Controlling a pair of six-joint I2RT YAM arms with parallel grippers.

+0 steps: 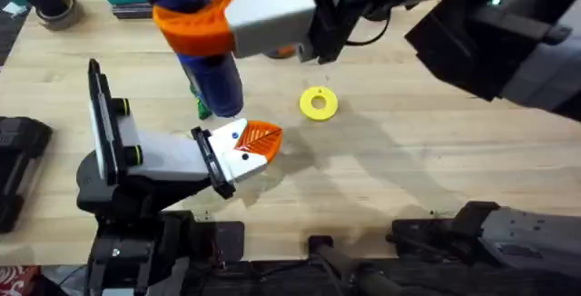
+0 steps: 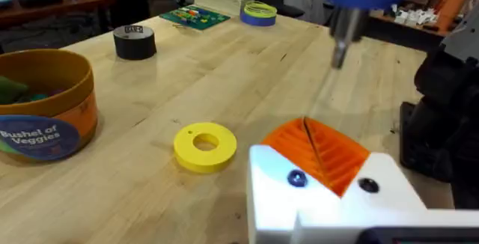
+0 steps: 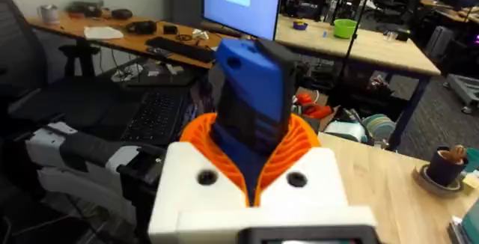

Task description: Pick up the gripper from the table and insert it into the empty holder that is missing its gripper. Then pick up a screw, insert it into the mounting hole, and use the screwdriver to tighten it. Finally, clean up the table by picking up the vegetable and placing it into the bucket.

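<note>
— Right pincer (image 1: 213,24) first: what has it got?
— It's clamped on the screwdriver (image 1: 216,83), held upright close under my overhead camera, so both look big and blurred. The bit's tip (image 2: 338,58) hangs just above the left pincer (image 1: 254,142).
— And the left one?
— It lies low over the table (image 1: 408,187), orange pads pressed together, nothing between them that I can make out. I see a blue screw head (image 2: 297,178) on its white block, and a dark hole beside it.
— The vegetable?
— Mostly hidden behind the screwdriver; only a green sliver (image 1: 203,107) shows on the table.
— The bucket?
— At my left wrist view's edge (image 2: 52,109), cut off, green toys inside. A yellow disc (image 1: 319,103) sits between it and the left pincer.
</note>
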